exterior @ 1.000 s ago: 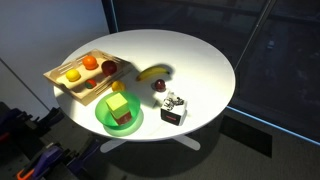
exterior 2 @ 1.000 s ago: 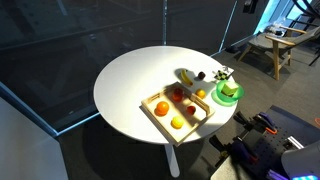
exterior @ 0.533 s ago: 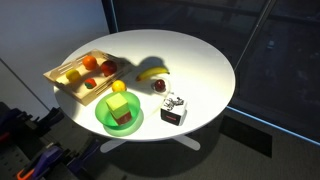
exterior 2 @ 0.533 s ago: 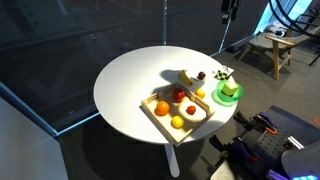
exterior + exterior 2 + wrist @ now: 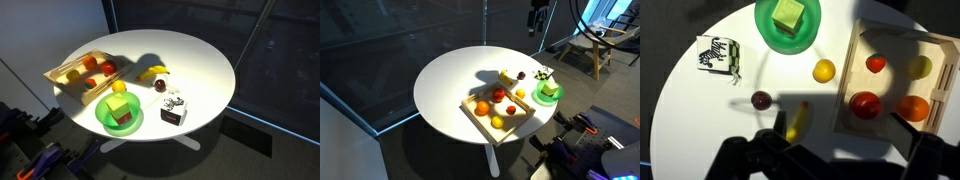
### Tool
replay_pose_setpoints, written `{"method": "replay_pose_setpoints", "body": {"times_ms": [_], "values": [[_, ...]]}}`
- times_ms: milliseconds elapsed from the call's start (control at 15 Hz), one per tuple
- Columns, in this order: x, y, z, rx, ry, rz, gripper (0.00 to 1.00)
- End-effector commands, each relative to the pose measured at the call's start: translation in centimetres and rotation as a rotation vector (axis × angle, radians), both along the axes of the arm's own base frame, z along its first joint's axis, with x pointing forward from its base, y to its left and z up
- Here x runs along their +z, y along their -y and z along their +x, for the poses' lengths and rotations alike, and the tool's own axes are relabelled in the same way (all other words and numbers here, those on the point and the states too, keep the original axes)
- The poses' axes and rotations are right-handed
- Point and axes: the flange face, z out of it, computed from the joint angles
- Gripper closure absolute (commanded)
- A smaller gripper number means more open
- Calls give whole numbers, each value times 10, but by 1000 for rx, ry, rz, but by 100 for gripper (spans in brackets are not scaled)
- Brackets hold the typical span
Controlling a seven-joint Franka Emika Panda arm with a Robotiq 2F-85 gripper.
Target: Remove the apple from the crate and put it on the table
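Observation:
The strawberry [image 5: 876,64] is a small bright-red fruit in the light-wood crate [image 5: 854,52], in the compartment nearest the green bowl. It shows in both exterior views [image 5: 90,84] [image 5: 511,110], inside the crate [image 5: 56,76] [image 5: 472,115] on the round white table [image 5: 200,60] [image 5: 445,75] [image 5: 700,95]. My gripper [image 5: 840,132] is open and empty, high above the table. Its fingers show in the wrist view on either side of the crate's edge beside the banana. An exterior view shows it [image 5: 535,20] well above the far side of the table.
The crate also holds a larger dark-red fruit [image 5: 865,104], an orange [image 5: 912,108] and a yellow fruit [image 5: 920,67]. On the table lie a banana [image 5: 798,120], a maroon fruit [image 5: 761,100], a lemon [image 5: 824,71], a green bowl [image 5: 767,30] and a zebra-patterned box [image 5: 718,53].
The gripper has come into the exterior view from the top and moved further in over the table. Its shadow has spread over the banana and the crate's edge. No object has moved.

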Motion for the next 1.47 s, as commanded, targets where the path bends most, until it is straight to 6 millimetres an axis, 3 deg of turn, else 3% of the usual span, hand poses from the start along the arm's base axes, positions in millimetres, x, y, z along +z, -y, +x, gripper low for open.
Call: {"method": "replay_pose_setpoints", "body": {"times_ms": [0,267,600,1400], "values": [[-19,-10,4,17,4,-15,0],[-38,-26,9,25,64,-44,0],[-46,-46,13,3,117,-26,0],[-52,-47,17,0,104,-21,0]]}}
